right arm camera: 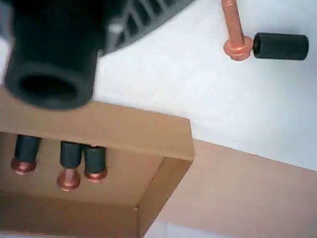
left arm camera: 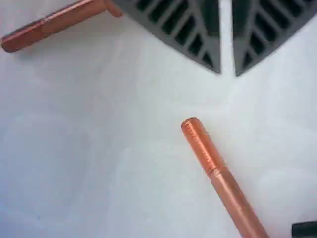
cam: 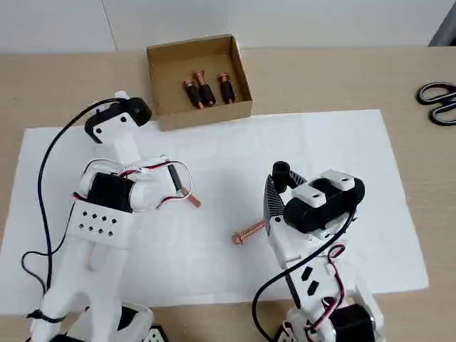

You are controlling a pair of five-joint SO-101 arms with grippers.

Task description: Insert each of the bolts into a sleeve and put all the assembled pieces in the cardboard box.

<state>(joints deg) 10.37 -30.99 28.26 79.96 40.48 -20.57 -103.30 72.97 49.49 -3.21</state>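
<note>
My right gripper [cam: 278, 179] is shut on a black sleeve [cam: 280, 171] [right arm camera: 49, 54], which it holds upright over the white sheet. A loose copper bolt [cam: 248, 231] [left arm camera: 49, 22] lies by its grey fingers [left arm camera: 198, 29]. My left gripper [cam: 160, 187] hangs over a second bolt [cam: 191, 198] [left arm camera: 218, 173] [right arm camera: 233, 29] and a second black sleeve [cam: 173, 177] [right arm camera: 280, 46] that sits at that bolt's head. The cardboard box [cam: 203, 114] [right arm camera: 124, 131] at the back holds three bolts in sleeves [cam: 206, 89] [right arm camera: 69, 158].
A white paper sheet [cam: 320, 142] covers the middle of the wooden table. Scissors [cam: 438, 102] lie at the far right edge. Cables loop around both arms. Open sheet lies between the arms and to the right of the box.
</note>
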